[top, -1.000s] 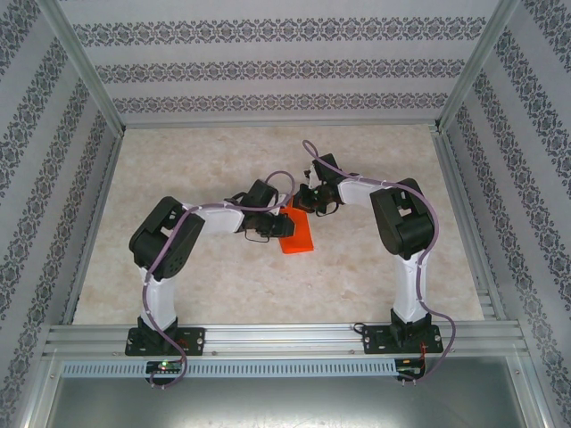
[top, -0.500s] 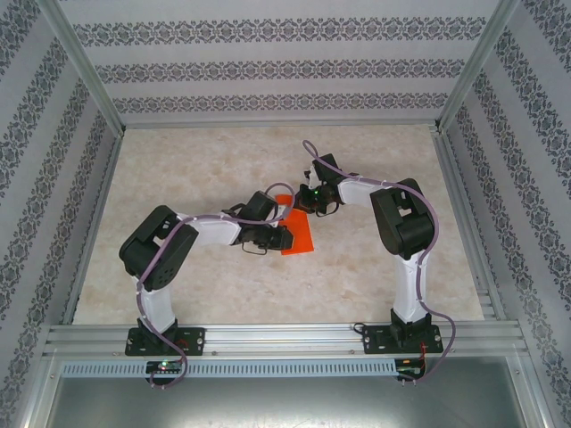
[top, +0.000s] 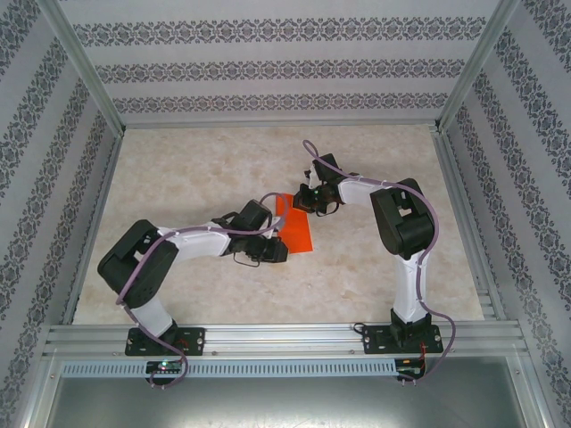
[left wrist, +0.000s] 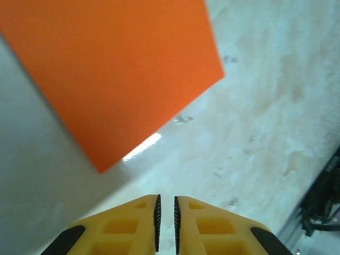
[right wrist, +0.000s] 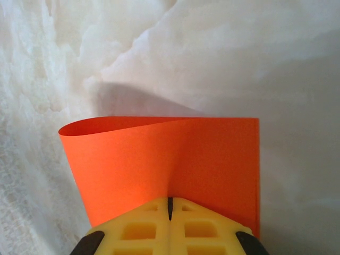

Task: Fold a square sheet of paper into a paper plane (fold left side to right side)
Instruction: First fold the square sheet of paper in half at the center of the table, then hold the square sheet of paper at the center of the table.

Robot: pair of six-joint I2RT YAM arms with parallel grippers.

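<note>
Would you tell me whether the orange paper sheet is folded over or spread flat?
Folded over, but loosely: in the right wrist view the sheet bends in a rounded, uncreased curve at its left, pressed down under the right tool.

The square sheet of paper (right wrist: 159, 159), bright orange and unmarked, is seen doubled over on the pale marbled table (right wrist: 239, 53). Its left side is bowed into a rounded loop, while its right edge is kept straight and flat. It is pressed down under the closed yellow fingers of the right gripper (right wrist: 170, 204), from which a short crease is raised. A soft shadow (right wrist: 133, 101) is cast just beyond the far edge.
</note>
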